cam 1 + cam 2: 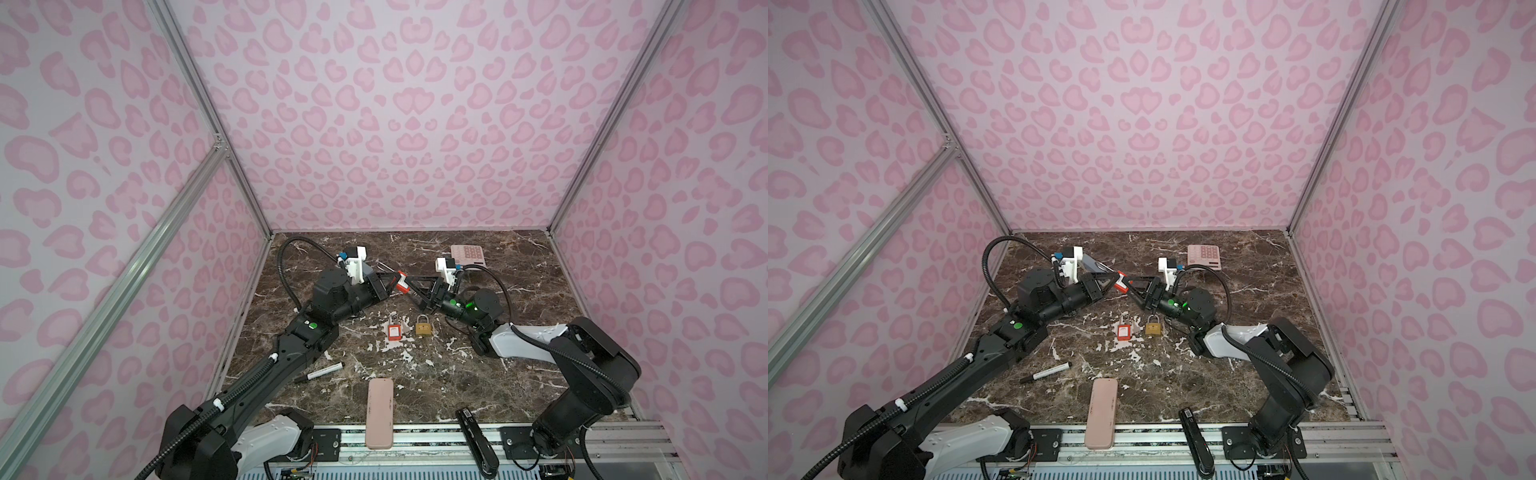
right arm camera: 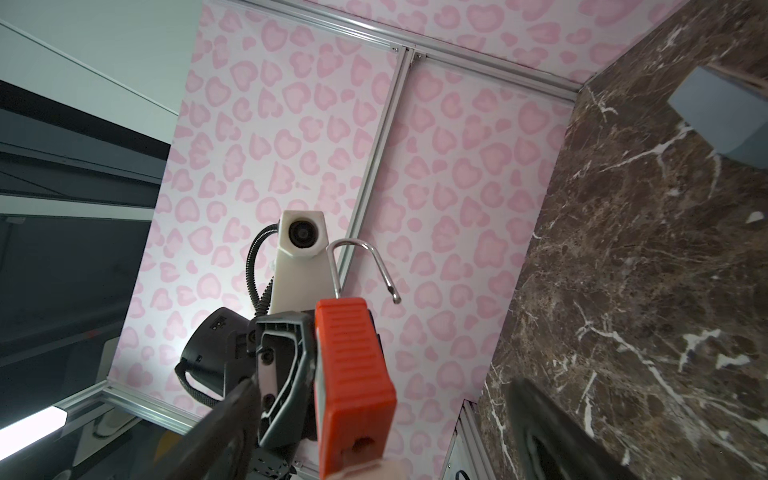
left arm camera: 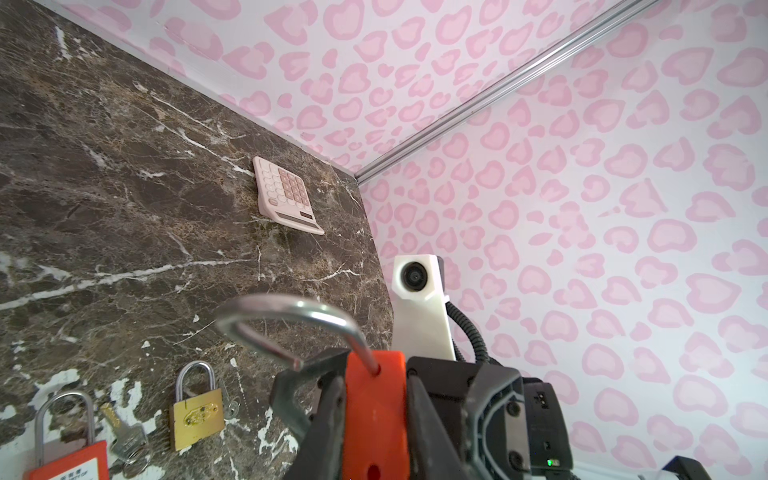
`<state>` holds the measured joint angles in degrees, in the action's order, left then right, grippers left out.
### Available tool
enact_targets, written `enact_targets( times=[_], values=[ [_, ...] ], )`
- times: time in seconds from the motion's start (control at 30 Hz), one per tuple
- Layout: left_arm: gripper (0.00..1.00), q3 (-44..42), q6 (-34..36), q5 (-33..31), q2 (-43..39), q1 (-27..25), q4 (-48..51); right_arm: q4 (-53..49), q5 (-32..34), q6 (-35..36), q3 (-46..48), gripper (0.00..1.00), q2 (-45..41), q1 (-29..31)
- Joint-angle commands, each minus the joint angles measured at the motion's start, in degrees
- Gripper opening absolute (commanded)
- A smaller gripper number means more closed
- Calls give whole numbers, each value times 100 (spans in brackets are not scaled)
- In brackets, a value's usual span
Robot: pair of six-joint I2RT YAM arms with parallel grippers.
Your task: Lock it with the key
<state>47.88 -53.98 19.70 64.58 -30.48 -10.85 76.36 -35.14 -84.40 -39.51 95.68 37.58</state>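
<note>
The left gripper [image 1: 392, 281] is clamped on the sides of the orange lock [image 3: 374, 407] and holds it clear of the table [image 3: 104, 208]. The shackle [image 3: 291, 307] is sprung open, its free leg out of the body. The right gripper [image 1: 409, 286] faces it tip to tip with its jaws spread wide. In the right wrist view the lock's keyhole [image 2: 362, 444] end sits between those jaws, with neither finger touching it. The keyhole looks empty. A key [image 3: 124, 436] lies on the table below the two tips, between a second lock [image 3: 70, 461] and a brass lock [image 3: 195, 419]. The step in hand looks like the handover stage: one arm presents the lock, and the other is free to work on it. Next, the right gripper probably has to close on the keyhole end of the lock. The left must keep its grip steady until then. The flat key will be awkward to lift, and the shackle must be pressed home.
</note>
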Motion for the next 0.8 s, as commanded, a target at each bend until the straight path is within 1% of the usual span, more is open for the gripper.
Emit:
enact_targets(
  times=[0.0, 0.1, 0.27, 0.53, 0.6, 0.7, 0.77],
  values=[
    [3, -35, -17, 34, -81, 20, -321, 1086, 64, -519, -89, 92, 201, 52],
    [3, -93, -25, 16, -112, 35, -321, 1057, 68, -529, -113, 91, 210, 89],
    [3, -134, -27, -2, -130, 51, -339, 961, 51, -479, -131, 78, 172, 126],
    [3, -139, -38, 6, -121, 68, -347, 1048, 50, -559, -133, 52, 235, 153],
    [3, -146, -43, 16, -117, 68, -343, 1061, 46, -574, -132, 43, 245, 153],
    [8, -156, -57, -2, -138, 68, -330, 1070, 34, -577, -123, 32, 250, 153],
    [15, -172, -60, -10, -156, 68, -321, 1065, 33, -591, -119, 26, 254, 154]
  ],
)
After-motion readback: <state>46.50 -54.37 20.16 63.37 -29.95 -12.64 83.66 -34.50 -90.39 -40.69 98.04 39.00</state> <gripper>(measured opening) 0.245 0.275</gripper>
